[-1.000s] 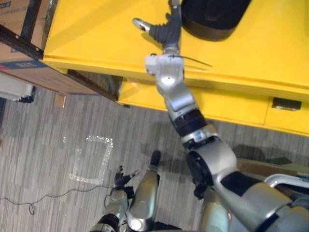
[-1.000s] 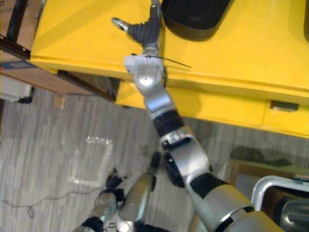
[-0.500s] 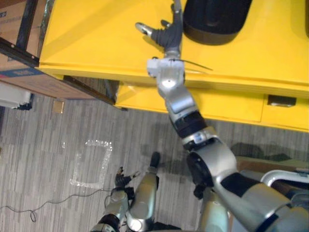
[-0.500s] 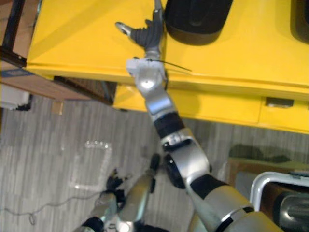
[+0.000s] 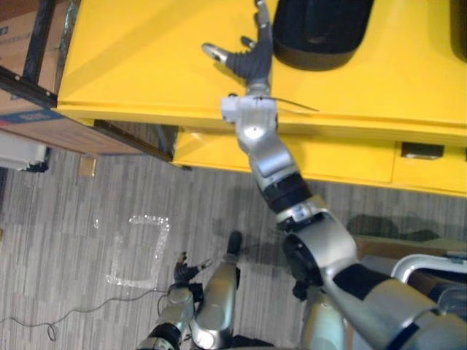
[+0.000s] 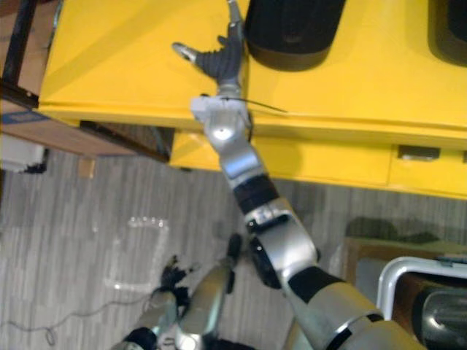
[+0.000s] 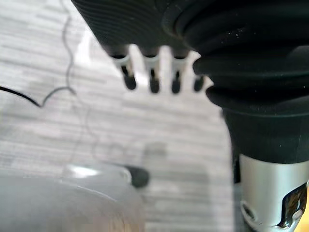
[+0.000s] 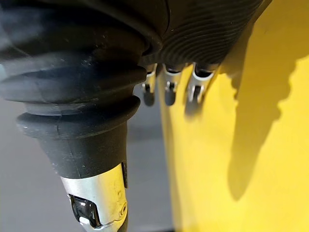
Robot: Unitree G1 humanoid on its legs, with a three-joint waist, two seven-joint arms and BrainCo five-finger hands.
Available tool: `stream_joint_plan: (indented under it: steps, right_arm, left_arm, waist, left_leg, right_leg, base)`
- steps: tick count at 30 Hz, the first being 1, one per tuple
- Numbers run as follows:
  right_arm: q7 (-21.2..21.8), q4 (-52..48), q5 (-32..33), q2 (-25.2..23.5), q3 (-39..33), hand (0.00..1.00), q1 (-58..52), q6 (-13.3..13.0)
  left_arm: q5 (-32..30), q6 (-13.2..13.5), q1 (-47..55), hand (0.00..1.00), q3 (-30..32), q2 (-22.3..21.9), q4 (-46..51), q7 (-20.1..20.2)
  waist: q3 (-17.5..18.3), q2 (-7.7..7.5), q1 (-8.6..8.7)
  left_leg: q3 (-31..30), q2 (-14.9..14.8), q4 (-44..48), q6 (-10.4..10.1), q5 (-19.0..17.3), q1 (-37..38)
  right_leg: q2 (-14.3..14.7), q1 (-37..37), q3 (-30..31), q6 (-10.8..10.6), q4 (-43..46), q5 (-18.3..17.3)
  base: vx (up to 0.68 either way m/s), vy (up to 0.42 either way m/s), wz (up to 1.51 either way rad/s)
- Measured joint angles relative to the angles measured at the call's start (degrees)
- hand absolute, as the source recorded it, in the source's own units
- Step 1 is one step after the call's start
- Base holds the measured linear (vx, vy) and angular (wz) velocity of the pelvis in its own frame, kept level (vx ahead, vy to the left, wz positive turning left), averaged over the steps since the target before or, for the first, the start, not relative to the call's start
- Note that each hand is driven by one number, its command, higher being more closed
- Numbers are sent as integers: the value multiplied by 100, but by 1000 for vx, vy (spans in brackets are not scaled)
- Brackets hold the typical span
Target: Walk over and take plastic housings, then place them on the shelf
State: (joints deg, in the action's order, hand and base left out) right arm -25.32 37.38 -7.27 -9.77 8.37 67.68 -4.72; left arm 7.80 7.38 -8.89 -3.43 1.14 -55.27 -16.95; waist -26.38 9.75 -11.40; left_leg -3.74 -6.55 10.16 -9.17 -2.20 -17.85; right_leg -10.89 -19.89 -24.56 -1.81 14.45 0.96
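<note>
1. Right hand is reaching out over the bright yellow flat-topped table, fingers straight and pointing to the far side, thumb splayed out to the left. It's wide open and holding nothing.
2. Its fingers are hanging just above the yellow surface in the wrist view, uncurled.
3. Just right of those fingertips, the black rounded plastic housing is sitting on the far part of the table, not yet grasped. I can't tell whether the fingers are touching its left edge.
4. Over the last second the whole head view is drifting slightly, so it's the camera shifting, not the table. The hand is keeping its place alongside the housing's left edge, and its spread is staying the same.
5. My read: the approach is about done and the pick is still pending. The hand is needing to swing right and wrap round the housing.
6. Another dark rounded shape is peeking in at the far right, possibly a second housing.
7. Left hand is dangling low over the grey striped floor, fingers relaxed and empty.
8. Black metal shelf frame is waiting at the far left, well apart from the housing.
</note>
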Motion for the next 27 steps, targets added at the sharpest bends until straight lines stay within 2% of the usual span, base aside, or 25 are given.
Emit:
stream_joint_plan:
  steps: [4, 7, 10, 11, 13, 18, 20, 25, 27]
  right_arm:
    - [435, -607, 267, 21, 661, 0, -153, -181]
    - [780, -1211, 594, 40, 1157, 0, -269, -443]
    - [982, -1660, 780, 65, 1390, 0, -434, -582]
    - [1068, -1887, 910, 79, 1486, 0, -521, -642]
    - [1186, -2084, 1051, 99, 1571, 0, -635, -701]
    - [1482, -1939, 1666, 120, 1670, 0, -770, -803]
    - [1675, -1441, 1963, 120, 1696, 0, -767, -814]
    - [1821, -790, 2241, 116, 1762, 0, -679, -797]
    - [1818, -462, 2235, 116, 1682, 0, -500, -783]
  left_arm:
    - [-172, -3, 42, 0, 35, 1, 1, 40]
    - [-196, -3, 153, 0, 82, 26, 3, 82]
    - [-224, -1, 225, 0, 90, 31, 3, 140]
    - [-240, -6, 241, 0, 96, 41, -10, 167]
    - [-328, -9, 289, 0, 119, 51, -13, 188]
    - [-385, -14, 462, 0, 118, 54, -18, 216]
    - [-386, -9, 493, 0, 113, 46, -16, 233]
    - [-388, 1, 514, 0, 110, 1, -35, 240]
    - [-390, 0, 540, 0, 111, -2, -60, 240]
  waist:
    - [0, 0, 87]
    - [2, -4, 275]
    - [27, -10, 335]
    - [56, -12, 430]
    - [81, -29, 511]
    - [329, -42, 613]
    - [420, -40, 694]
    - [482, -42, 697]
    - [483, -43, 601]
  left_leg:
    - [130, -2, -33, 0, 0, 126]
    - [179, -9, -97, 1, -1, 297]
    - [346, -17, -193, 4, -4, 501]
    - [373, -17, -202, 5, -4, 507]
    - [456, -24, -254, 13, -9, 591]
    - [744, -90, -299, 21, -16, 725]
    - [726, -136, -322, 20, -17, 803]
    - [595, -131, -367, 19, -14, 774]
    - [546, -125, -376, 25, 14, 745]
  right_leg:
    - [-3, 13, 125, -2, 27, 1]
    - [4, 130, 161, -5, 14, 1]
    - [15, 203, 282, -10, -11, -2]
    - [18, 203, 295, -21, -33, 6]
    - [46, 219, 389, -37, -76, 39]
    - [179, 232, 606, -16, -267, 187]
    - [223, 339, 574, -10, -306, 188]
    - [205, 398, 421, -10, -331, 187]
    - [195, 399, 380, -9, -327, 187]
  base:
    - [0, 13, -14]
    - [4, 14, -10]
    - [2, 21, -24]
    - [-4, 14, -8]
    - [-1, 25, -22]
    - [16, 4, -31]
    - [6, -7, 2]
    - [-7, 8, 13]
    - [-20, 11, 17]
